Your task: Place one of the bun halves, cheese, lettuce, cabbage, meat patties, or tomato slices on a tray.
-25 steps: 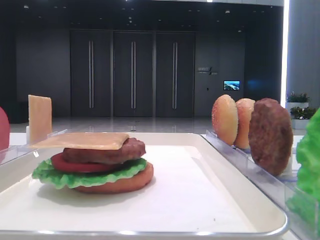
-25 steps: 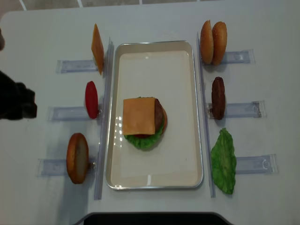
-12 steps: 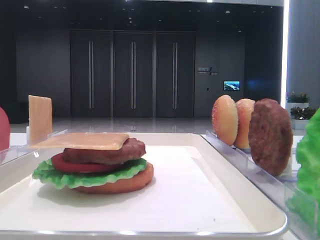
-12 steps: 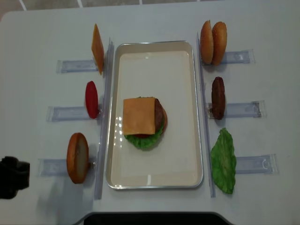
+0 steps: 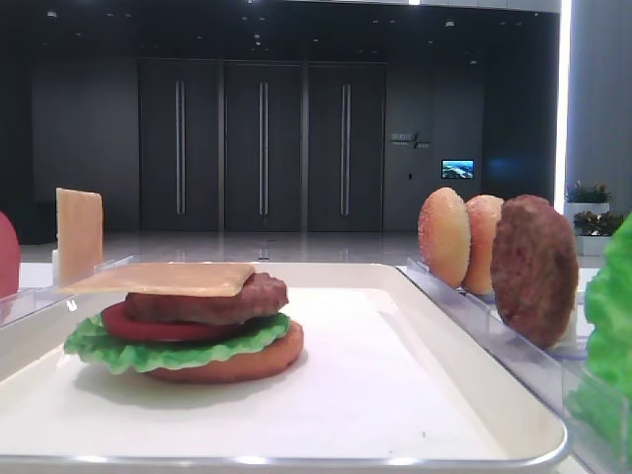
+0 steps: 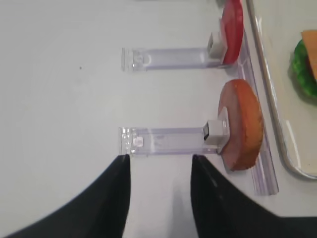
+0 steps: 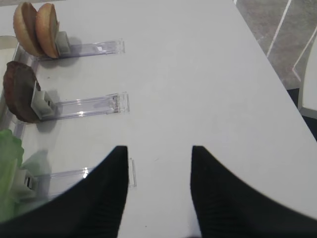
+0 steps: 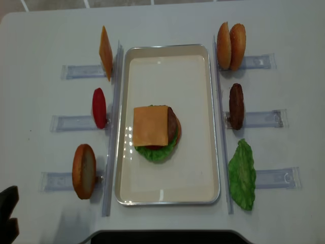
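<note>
Stack on the tray: we see a bottom bun, lettuce, a tomato slice, a patty and the cheese slice (image 8: 150, 125) on top, sitting on the cream tray (image 8: 167, 195) a little toward its left rim.
Cheese placement: the slice lies flat, overhanging the patty (image 8: 173, 123) on the left side in the low view; we judge this layer done.
Left claw: its two dark fingers (image 6: 110, 198) stand apart with bare bench between them, holding nothing; in the overhead view the left claw (image 8: 8, 213) is only a dark shape at the lower-left corner, well apart from the tray.
Right claw: the right claw (image 7: 158, 191) is spread, empty, hovering over bare bench (image 7: 198, 79) beside the racks on the right.
Likely next piece: we judge a top bun is what the stack lacks; the nearest is the bun half (image 6: 241, 124) standing on edge in its clear rack (image 6: 163, 140), just ahead of the left fingers.
How to do it well: we would close on the bun's edges, not the rack's white clip, lift it straight out of the slot, then lay it level over the cheese.
Risk: a skewed set-down could drag the cheese sideways, since it overhangs already.
Spare pieces: the second cheese slice (image 8: 105, 52), tomato slice (image 8: 99, 108), the three bun halves, spare patty (image 8: 236, 105) and the lettuce leaf (image 8: 242, 174) sit in their racks.
</note>
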Available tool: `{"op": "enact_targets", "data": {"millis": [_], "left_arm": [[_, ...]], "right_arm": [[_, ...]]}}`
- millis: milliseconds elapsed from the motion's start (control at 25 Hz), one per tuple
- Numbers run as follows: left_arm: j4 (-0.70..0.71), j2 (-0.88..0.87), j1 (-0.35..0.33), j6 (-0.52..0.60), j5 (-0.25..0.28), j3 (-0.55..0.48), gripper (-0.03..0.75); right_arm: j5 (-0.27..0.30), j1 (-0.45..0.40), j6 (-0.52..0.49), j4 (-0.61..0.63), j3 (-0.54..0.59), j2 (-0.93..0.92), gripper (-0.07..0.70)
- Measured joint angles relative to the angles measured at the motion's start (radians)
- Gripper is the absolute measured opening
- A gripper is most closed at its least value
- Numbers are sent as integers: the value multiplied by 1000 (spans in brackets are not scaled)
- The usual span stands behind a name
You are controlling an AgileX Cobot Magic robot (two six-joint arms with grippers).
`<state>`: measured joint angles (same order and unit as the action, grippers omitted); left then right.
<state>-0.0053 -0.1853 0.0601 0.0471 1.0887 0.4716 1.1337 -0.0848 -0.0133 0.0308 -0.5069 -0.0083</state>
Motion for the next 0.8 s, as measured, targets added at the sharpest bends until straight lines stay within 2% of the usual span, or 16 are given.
{"op": "enact_targets", "data": {"millis": [240, 800], "left_arm": [[0, 190, 0, 0, 16, 0, 306], [-39, 200, 0, 61, 20, 0, 297]], "right_arm": [[0, 0, 0, 0, 0, 0, 290], [0, 0, 0, 0, 0, 0, 290]]}}
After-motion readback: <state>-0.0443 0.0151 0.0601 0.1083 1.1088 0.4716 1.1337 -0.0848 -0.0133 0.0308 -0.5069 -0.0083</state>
